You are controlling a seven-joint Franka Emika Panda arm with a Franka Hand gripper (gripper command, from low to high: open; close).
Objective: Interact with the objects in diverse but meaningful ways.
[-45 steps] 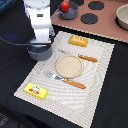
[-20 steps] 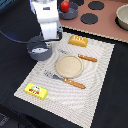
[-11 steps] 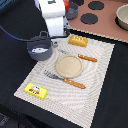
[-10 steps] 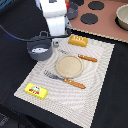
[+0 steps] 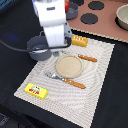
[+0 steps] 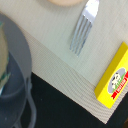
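Note:
The dark grey two-handled pot (image 5: 38,46) stands at the mat's far left corner in the exterior view and fills one side of the wrist view (image 6: 16,80). My gripper (image 5: 57,49) hangs between the pot and the beige plate (image 5: 68,66), with its fingers hidden under the white wrist. The orange ridged biscuit block (image 5: 79,41) lies just beyond it. The yellow red-marked packet (image 5: 36,90) (image 6: 114,76) sits at the mat's near left corner. A sliver of the red tomato (image 5: 66,5) shows behind the arm. A fish is partly in view in the pot.
A fork (image 5: 65,80) (image 6: 82,30) and a knife (image 5: 87,58), both orange-handled, flank the plate on the striped mat (image 5: 95,95). A toy stove with black burners (image 5: 90,19) and a grey bowl (image 5: 123,16) stand at the back.
The arm has swung from over the pot toward the exterior view's right, closer to the plate. The pot, packet and biscuit block have stayed put.

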